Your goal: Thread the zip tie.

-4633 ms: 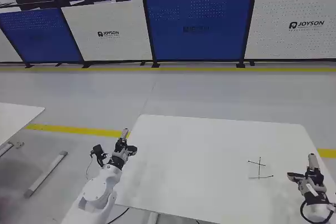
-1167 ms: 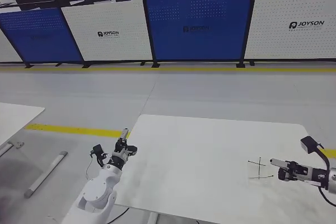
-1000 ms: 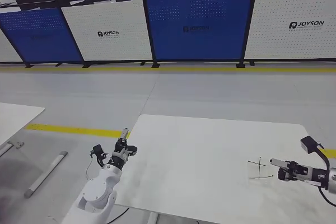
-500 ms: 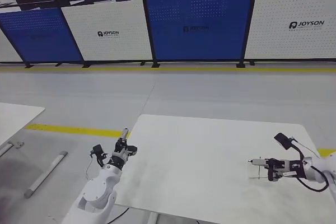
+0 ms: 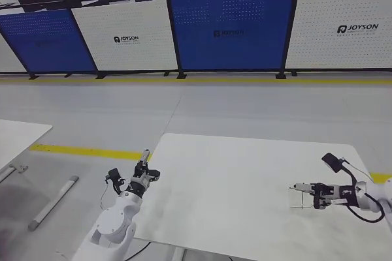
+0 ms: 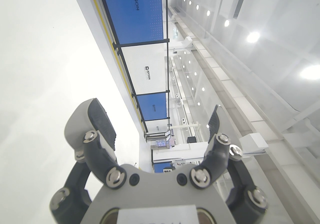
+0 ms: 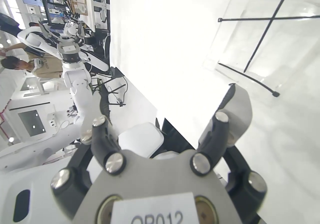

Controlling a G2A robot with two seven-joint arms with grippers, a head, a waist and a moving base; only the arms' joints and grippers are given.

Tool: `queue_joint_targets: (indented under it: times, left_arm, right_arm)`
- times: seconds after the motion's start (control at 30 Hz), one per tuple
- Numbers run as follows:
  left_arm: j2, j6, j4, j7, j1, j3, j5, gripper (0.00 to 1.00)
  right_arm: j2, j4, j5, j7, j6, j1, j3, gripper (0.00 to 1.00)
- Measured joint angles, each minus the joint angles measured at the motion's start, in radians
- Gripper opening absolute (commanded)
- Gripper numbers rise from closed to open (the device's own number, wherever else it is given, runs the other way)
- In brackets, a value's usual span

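Three black zip ties [image 7: 265,28] lie loose on a clear plastic sheet [image 7: 290,45] near the right end of the white table [image 5: 235,183]; two of them cross, and the third [image 7: 247,78] lies at the sheet's edge. In the top view the zip ties [image 5: 298,207] show as thin dark lines. My right gripper [image 7: 170,102] is open and empty, well above the table over the ties [image 5: 308,193]. My left gripper [image 6: 157,120] is open and empty at the table's left edge [image 5: 144,160], pointing away across the table.
The table's near edge runs close under the right arm. A second white table [image 5: 6,140] stands far to the left, with a pale bar [image 5: 52,202] lying on the floor between. Blue and white panels [image 5: 228,32] line the back.
The right arm has swung in from the table's right edge toward the zip ties and now hovers at them, with little motion in the last half second. The left arm has stayed still.
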Motion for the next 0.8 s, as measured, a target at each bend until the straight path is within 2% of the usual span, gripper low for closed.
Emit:
queue_joint_targets:
  times: [0.17,0.23,0.33,0.47,0.53,0.8]
  left_arm:
    - [0.0,0.0,0.0,0.0,0.0,0.0,0.0,1.0]
    - [0.0,0.0,0.0,0.0,0.0,0.0,0.0,1.0]
    - [0.0,0.0,0.0,0.0,0.0,0.0,0.0,1.0]
    - [0.0,0.0,0.0,0.0,0.0,0.0,0.0,1.0]
    - [0.0,0.0,0.0,0.0,0.0,0.0,0.0,1.0]
    - [0.0,0.0,0.0,0.0,0.0,0.0,0.0,1.0]
  right_arm:
    - [0.032,-0.061,0.01,0.015,-0.011,-0.056,0.081,1.0]
    - [0.047,-0.064,0.002,0.014,0.014,-0.062,0.084,1.0]
    - [0.066,-0.049,-0.028,0.014,0.052,-0.051,0.053,1.0]
    - [0.078,0.026,-0.06,0.014,0.144,0.012,-0.008,1.0]
    - [0.075,0.042,-0.043,0.014,0.143,0.027,-0.021,1.0]
    - [0.075,0.042,-0.04,0.014,0.133,0.027,-0.02,1.0]
